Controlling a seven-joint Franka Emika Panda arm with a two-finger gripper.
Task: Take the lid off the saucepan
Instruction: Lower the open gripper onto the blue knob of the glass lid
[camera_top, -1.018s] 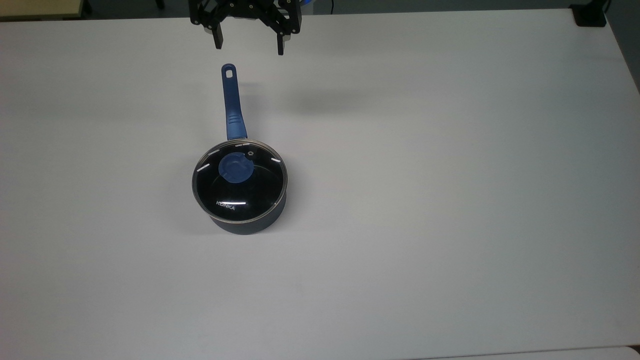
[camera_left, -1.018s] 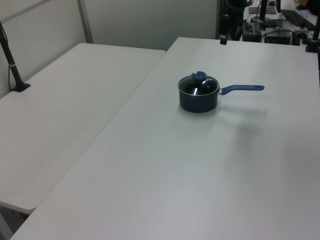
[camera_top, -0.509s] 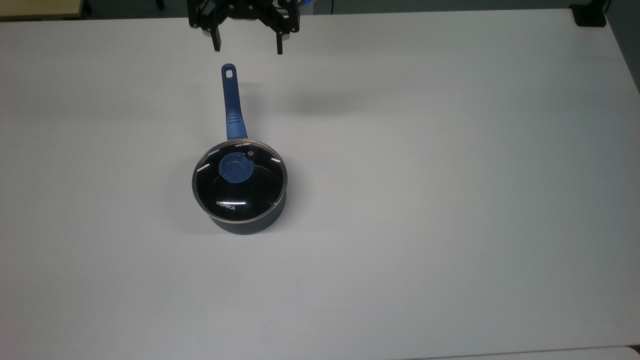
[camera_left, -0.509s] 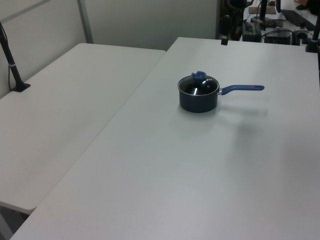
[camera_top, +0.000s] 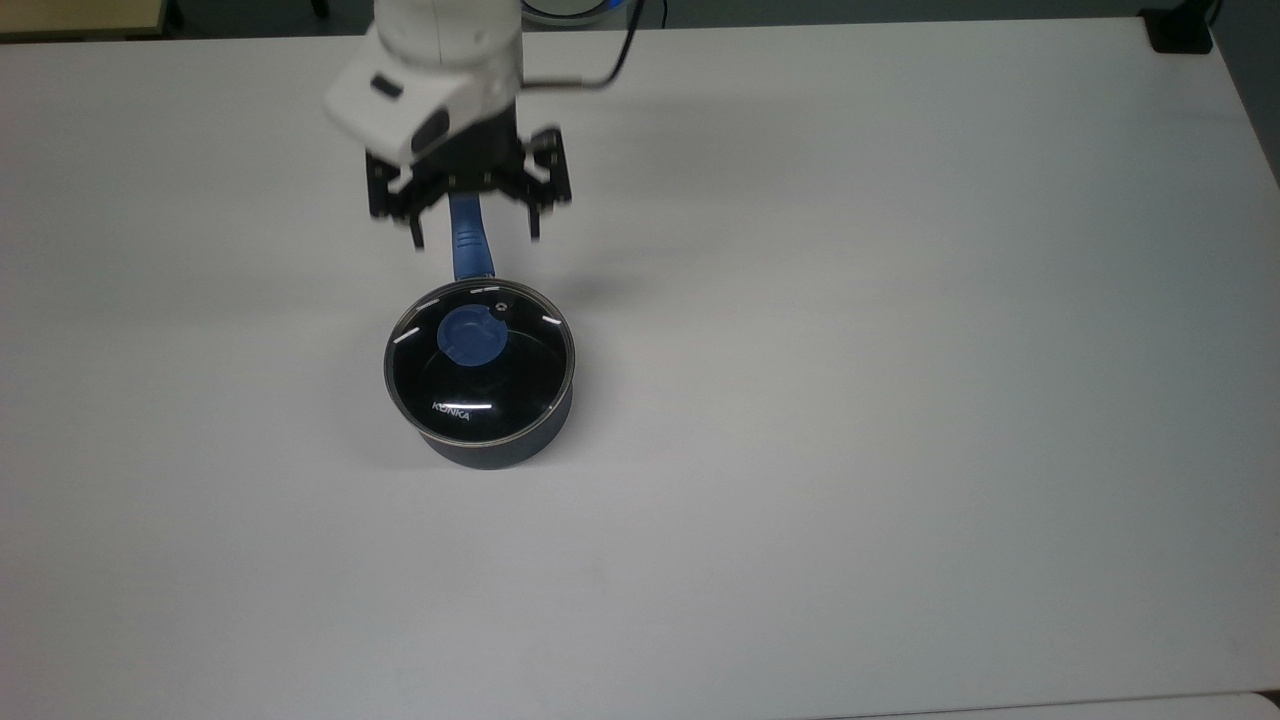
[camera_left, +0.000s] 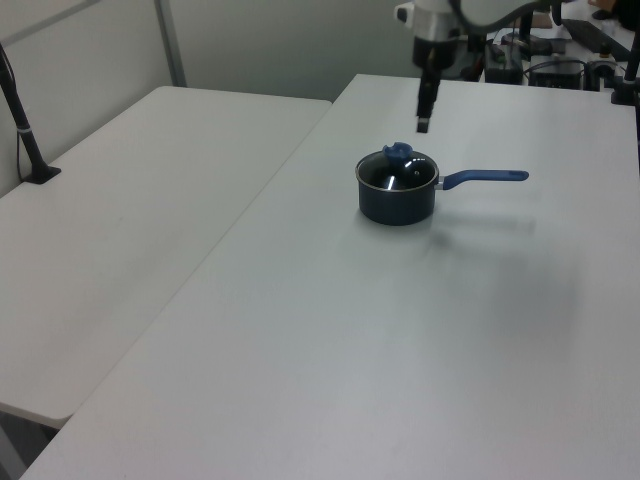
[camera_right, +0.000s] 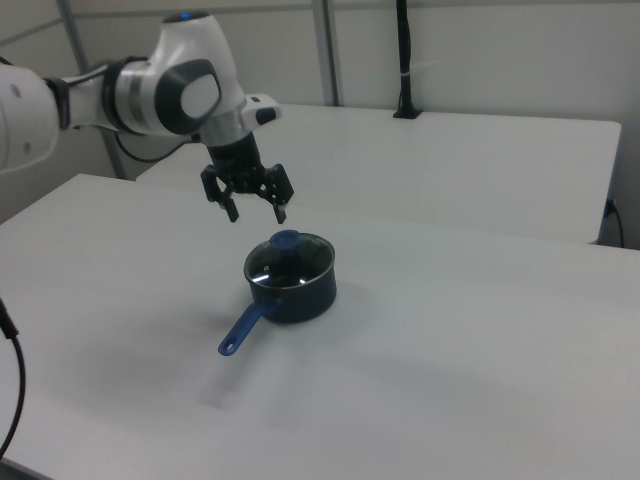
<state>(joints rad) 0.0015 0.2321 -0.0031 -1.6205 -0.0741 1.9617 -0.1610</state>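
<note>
The saucepan (camera_top: 487, 400) sits on the white counter (camera_top: 900, 400), a little toward nine o'clock of the middle in the top view, with nothing else near it. Its glass lid (camera_top: 481, 363) is seated square on the rim, the "KONKA" lettering toward six o'clock and the blue knob (camera_top: 472, 335) rising from the lid a little toward eleven o'clock of centre. The long blue handle (camera_top: 470, 245) runs off toward twelve o'clock.

Farther back, the claw (camera_top: 474, 238) hangs over that handle at about twelve o'clock of the lid, clear of pan and lid alike. Its fingers point down and stand spread wide with nothing between them; the right view shows them above the knob's height and off to one side.

This looks like the approach step: the lid is still on and untouched. The next move likely calls for carrying the claw toward six o'clock until the knob lies between the spread fingers, lowering to straddle it, closing on it, then lifting straight up so the pan does not drag along.
</note>
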